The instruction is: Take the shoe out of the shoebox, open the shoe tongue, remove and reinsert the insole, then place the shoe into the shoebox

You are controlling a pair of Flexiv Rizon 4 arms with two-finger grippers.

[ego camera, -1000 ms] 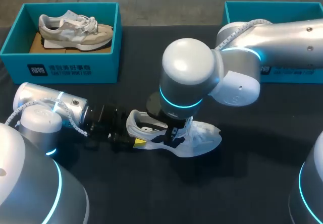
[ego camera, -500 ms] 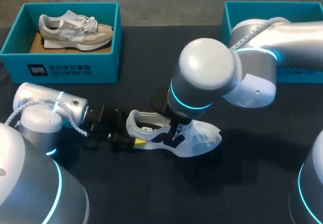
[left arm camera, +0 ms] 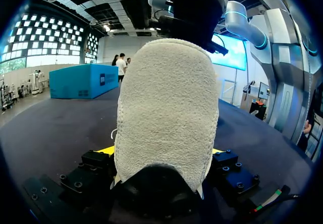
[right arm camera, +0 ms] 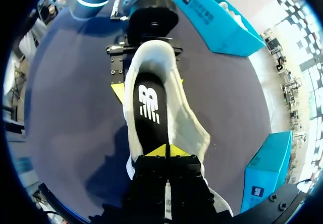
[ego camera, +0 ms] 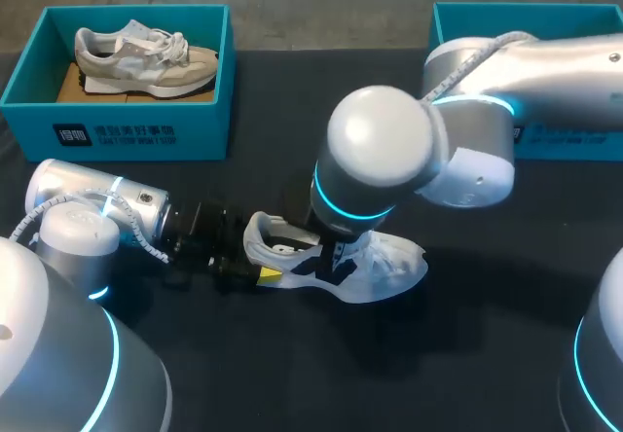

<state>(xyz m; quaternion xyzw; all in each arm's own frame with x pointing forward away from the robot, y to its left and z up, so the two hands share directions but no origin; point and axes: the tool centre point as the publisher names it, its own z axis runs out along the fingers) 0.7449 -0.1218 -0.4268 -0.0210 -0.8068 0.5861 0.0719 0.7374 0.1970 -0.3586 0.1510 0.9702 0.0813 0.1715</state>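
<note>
Black surface (ego camera: pixel 467 354), mostly bare in front of the shoe and past its toe. Right arm (ego camera: pixel 545 62) comes in from the far right corner, crosses over the right box (ego camera: pixel 574 142) and hangs its big joint over mid-surface. Left arm (ego camera: pixel 97 208) lies low along the near left side. Left box (ego camera: pixel 127 126), teal, sits at the far left edge; a beige shoe (ego camera: pixel 146 57) fills most of it. Right box sits at the far right edge, also teal, inside hidden.

White shoe (ego camera: pixel 389 267) lies mid-surface, well apart from both boxes, toe pointing right. Left claw (left arm camera: pixel 161 152) is clenched on its heel, a yellow tip on each side. Right claw (right arm camera: pixel 166 151) is inside the shoe opening, tips pressed together over the front of the black insole (right arm camera: pixel 149 108); can't tell if anything is pinched between them. Insole sits flat in the shoe.
</note>
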